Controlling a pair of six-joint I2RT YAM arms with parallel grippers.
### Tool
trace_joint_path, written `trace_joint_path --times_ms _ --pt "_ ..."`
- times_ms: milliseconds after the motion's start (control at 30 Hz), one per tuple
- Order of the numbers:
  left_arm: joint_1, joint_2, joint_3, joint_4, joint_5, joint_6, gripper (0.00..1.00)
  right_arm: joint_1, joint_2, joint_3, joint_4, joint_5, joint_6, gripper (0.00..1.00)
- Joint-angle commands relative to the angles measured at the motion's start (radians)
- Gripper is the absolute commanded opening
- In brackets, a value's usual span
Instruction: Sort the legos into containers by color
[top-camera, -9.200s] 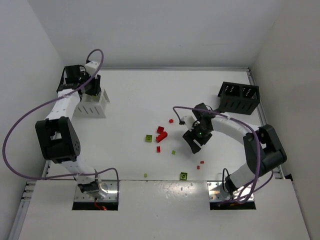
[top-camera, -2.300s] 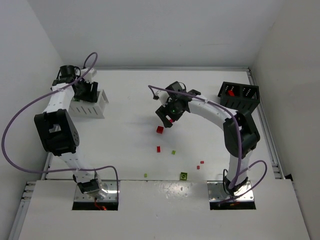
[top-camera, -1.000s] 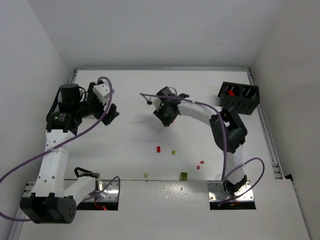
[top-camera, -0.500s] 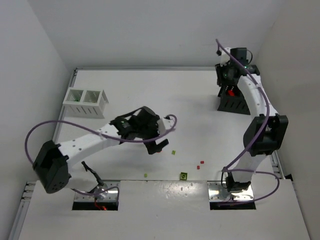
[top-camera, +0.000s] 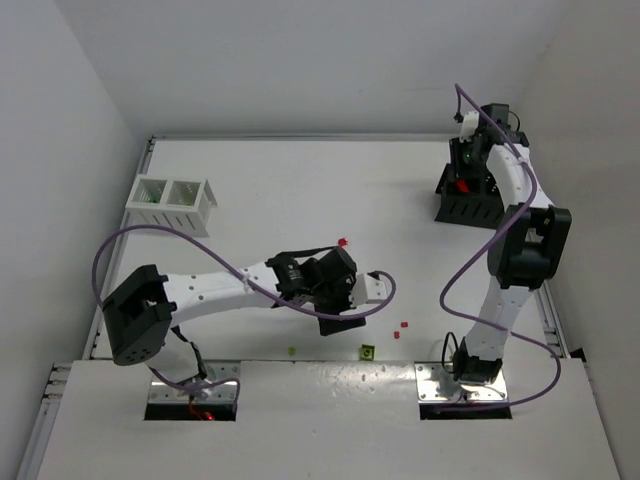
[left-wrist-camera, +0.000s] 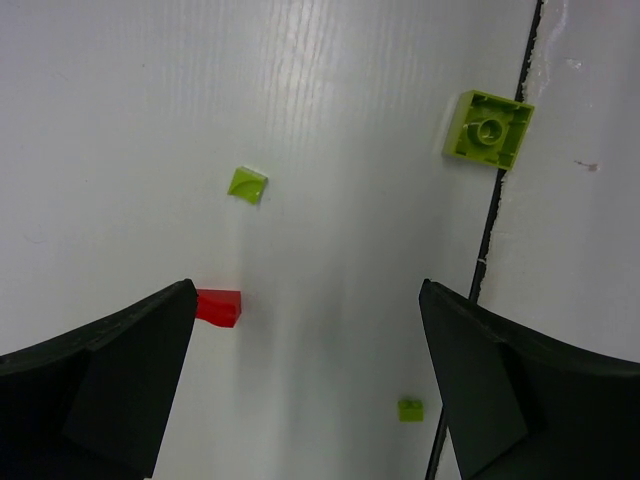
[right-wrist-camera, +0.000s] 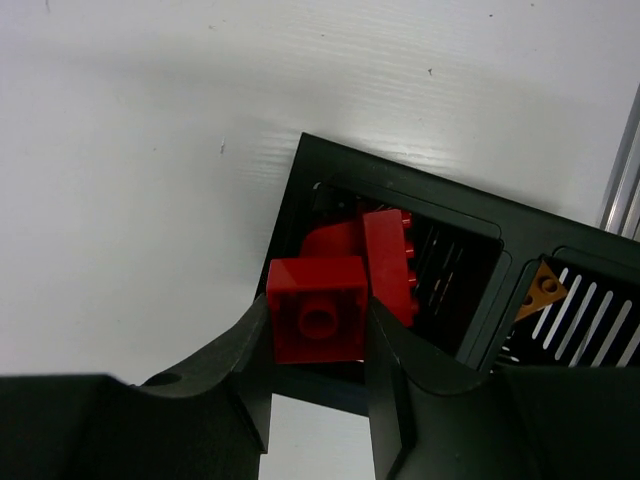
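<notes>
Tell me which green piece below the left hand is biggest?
The square yellow-green brick at the seam; the curved bit and the speck are far smaller.

Top view: the upper-left container (top-camera: 165, 218) stands on the table (top-camera: 300, 190) at upper left and the upper-right container (top-camera: 470, 207) at upper right, with loose legos (top-camera: 367, 351) scattered at lower centre, well apart from both. Left wrist view: a square brick (left-wrist-camera: 488, 128) lies at upper right beyond a seam (left-wrist-camera: 490, 230), a small piece (left-wrist-camera: 247, 184) at upper centre, and a side brick (left-wrist-camera: 218, 307) just beside the left-of-frame finger of the left gripper (left-wrist-camera: 305, 292). Right wrist view: a held brick (right-wrist-camera: 318, 320) sits between the fingers of the right gripper (right-wrist-camera: 318, 335), over the lower-left rim of the upper-right container, which has stored bricks (right-wrist-camera: 388, 255) in its left compartment and a lone piece (right-wrist-camera: 545, 285) in its right.
</notes>
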Motion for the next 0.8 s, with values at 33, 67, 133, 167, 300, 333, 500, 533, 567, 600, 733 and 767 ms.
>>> trace_joint_path --times_ms 33,67,133,167,300,333,500,533,567,600,733,767 --pt "-0.024 0.01 0.003 0.035 -0.052 -0.011 1.0 -0.017 -0.003 -0.016 0.059 -0.002 0.025 0.14" --pt "-0.033 0.019 0.003 0.044 -0.052 -0.011 1.0 -0.026 -0.012 -0.03 0.069 0.01 0.025 0.19" --pt "-0.046 0.032 0.003 0.044 -0.052 -0.011 1.0 -0.026 -0.012 -0.042 0.083 0.021 0.025 0.32" --pt "-0.065 0.048 0.003 0.056 -0.052 -0.011 1.0 -0.026 -0.021 -0.051 0.095 0.03 0.034 0.35" --pt "-0.105 0.101 0.014 0.067 -0.052 -0.002 1.0 -0.035 -0.031 -0.06 0.105 0.041 0.034 0.44" --pt "-0.119 0.113 0.014 0.078 -0.043 -0.002 1.0 -0.035 -0.041 -0.06 0.105 0.041 0.034 0.48" --pt "-0.151 0.151 0.035 0.122 -0.043 -0.002 0.97 -0.044 -0.086 -0.051 0.085 0.03 0.043 0.58" --pt "-0.151 0.166 0.035 0.122 -0.029 -0.002 0.97 -0.044 -0.118 -0.074 0.085 0.02 0.043 0.64" --pt "-0.151 0.182 0.044 0.131 -0.029 -0.002 0.96 -0.044 -0.136 -0.085 0.085 0.02 0.054 0.67" --pt "-0.162 0.182 0.044 0.132 -0.029 -0.002 0.95 -0.044 -0.153 -0.094 0.085 -0.008 0.054 0.71" --pt "-0.172 0.214 0.067 0.141 0.008 -0.011 0.92 -0.044 -0.245 -0.129 0.074 -0.052 0.076 0.8" --pt "-0.183 0.214 0.067 0.141 0.022 -0.02 0.9 -0.044 -0.258 -0.129 0.06 -0.072 0.086 0.82"
